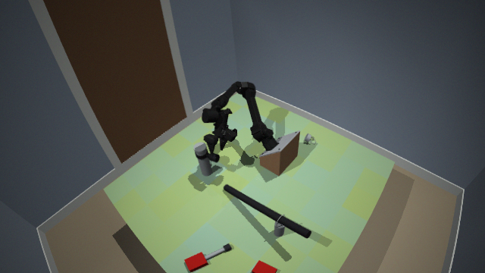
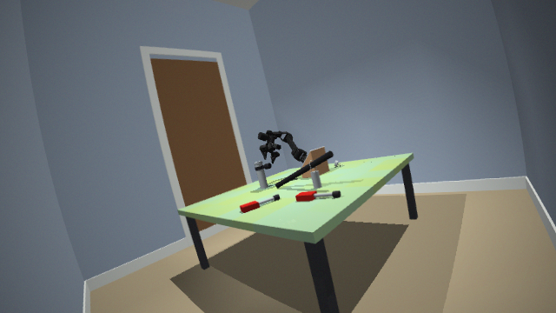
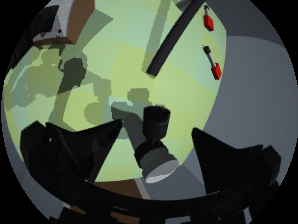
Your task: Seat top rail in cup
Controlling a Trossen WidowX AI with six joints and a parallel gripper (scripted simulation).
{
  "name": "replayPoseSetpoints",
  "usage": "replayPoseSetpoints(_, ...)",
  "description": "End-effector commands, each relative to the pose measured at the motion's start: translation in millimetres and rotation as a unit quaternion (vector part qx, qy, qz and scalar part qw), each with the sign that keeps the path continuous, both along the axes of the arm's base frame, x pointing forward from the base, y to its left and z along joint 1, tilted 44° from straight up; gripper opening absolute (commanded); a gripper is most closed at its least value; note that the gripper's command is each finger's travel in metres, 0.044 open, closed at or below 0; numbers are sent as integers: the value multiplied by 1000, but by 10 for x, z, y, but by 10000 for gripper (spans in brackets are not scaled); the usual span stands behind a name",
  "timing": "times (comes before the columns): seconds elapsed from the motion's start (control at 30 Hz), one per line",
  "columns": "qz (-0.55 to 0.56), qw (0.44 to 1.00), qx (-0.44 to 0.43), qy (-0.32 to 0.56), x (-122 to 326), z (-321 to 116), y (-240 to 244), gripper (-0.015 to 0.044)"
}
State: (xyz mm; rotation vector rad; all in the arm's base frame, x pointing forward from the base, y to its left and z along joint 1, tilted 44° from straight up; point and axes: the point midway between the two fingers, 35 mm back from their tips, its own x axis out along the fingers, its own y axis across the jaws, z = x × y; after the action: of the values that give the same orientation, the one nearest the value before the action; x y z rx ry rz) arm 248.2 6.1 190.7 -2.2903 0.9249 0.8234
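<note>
The big grey post (image 1: 205, 167) (image 2: 261, 180) stands upright with a pale cap. Its black brace band (image 1: 202, 155) sits just below the cap, and the black rail-end cup (image 1: 214, 158) (image 2: 266, 166) (image 3: 156, 120) juts out sideways from it. The black rail (image 1: 261, 206) (image 2: 299, 173) (image 3: 172, 45) slants through the wire loop cap on the short grey post (image 1: 279, 230) (image 2: 316, 180). Its near-post end is low by the table, apart from the cup; its far end is raised. My gripper (image 1: 217, 149) (image 2: 268, 160) (image 3: 157, 127) is open and empty above the cup and post, away from the rail.
The arm's base is on a brown wedge block (image 1: 289, 155) (image 2: 321, 163). A small metal fitting (image 1: 308, 139) (image 2: 337, 163) lies behind it. Two red-handled tools (image 1: 196, 262) (image 1: 264, 268) (image 2: 249, 206) (image 2: 306, 196) lie near the table's front.
</note>
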Motion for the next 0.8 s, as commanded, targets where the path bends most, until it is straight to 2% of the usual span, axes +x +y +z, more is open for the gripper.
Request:
replayPoseSetpoints(0.0,2,1000,0,4,23,-59,-21,440)
replayPoseSetpoints(0.77,1,1000,0,4,252,-320,-166,440)
